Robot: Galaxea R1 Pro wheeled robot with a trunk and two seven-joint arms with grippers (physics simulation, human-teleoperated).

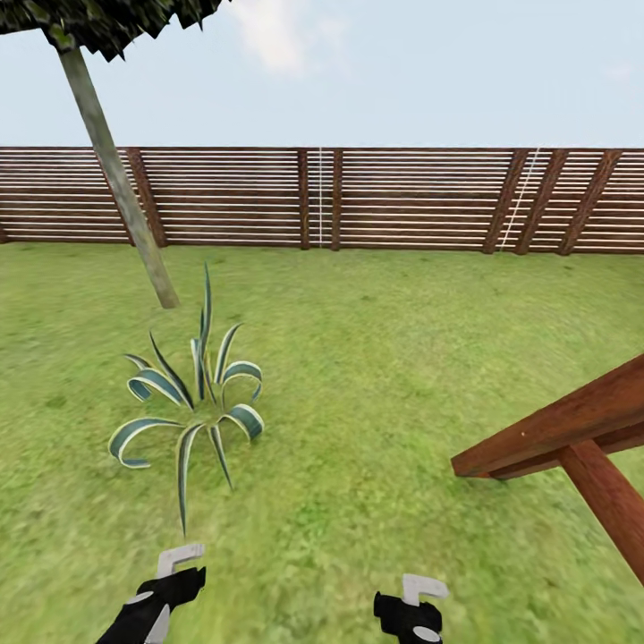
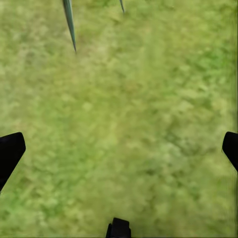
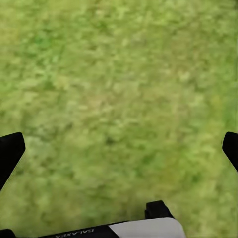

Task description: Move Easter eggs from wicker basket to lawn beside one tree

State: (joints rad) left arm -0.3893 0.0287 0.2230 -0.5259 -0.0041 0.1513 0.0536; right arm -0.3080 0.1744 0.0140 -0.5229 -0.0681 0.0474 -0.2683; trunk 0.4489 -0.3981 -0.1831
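both grippers sit low at the near edge of the head view, above bare grass. left gripper point(image 1: 179, 562): black body with a pale grey bracket, pointing forward over the bright green mottled lawn point(image 1: 376, 376). in the left wrist view the left gripper point(image 2: 119, 148) has its 2 dark fingertips point(image 2: 11, 151) at opposite edges of the picture, spread wide, nothing but grass between them. right gripper point(image 1: 413, 597): same black and grey build, just inside the bottom edge. right wrist view shows the right gripper point(image 3: 119, 148) with its fingertips point(image 3: 10, 151) likewise wide apart, holding nothing, grass underneath.

just ahead of the left gripper: a spiky agave-like plant with dark green, cream-edged leaves point(image 1: 192, 398), rooted in the lawn. 1 long leaf droops toward the left gripper; 2 leaf tips point(image 2: 69, 22) show in the left wrist view, apart from the fingers.

to the right, mid distance: a reddish-brown wooden beam structure with a slanted leg point(image 1: 572, 447), cut off by the picture's edge.

further back on the left: a tall pale grey-beige tree trunk point(image 1: 116, 174), leaning in the picture, base in the grass behind the plant, with a dark green leafy crown point(image 1: 116, 22) at the top corner.

far end: a dark brown horizontal-slat wooden fence point(image 1: 402, 199) across the whole width, bounding the garden. pale blue sky with thin cloud point(image 1: 402, 72) above it.
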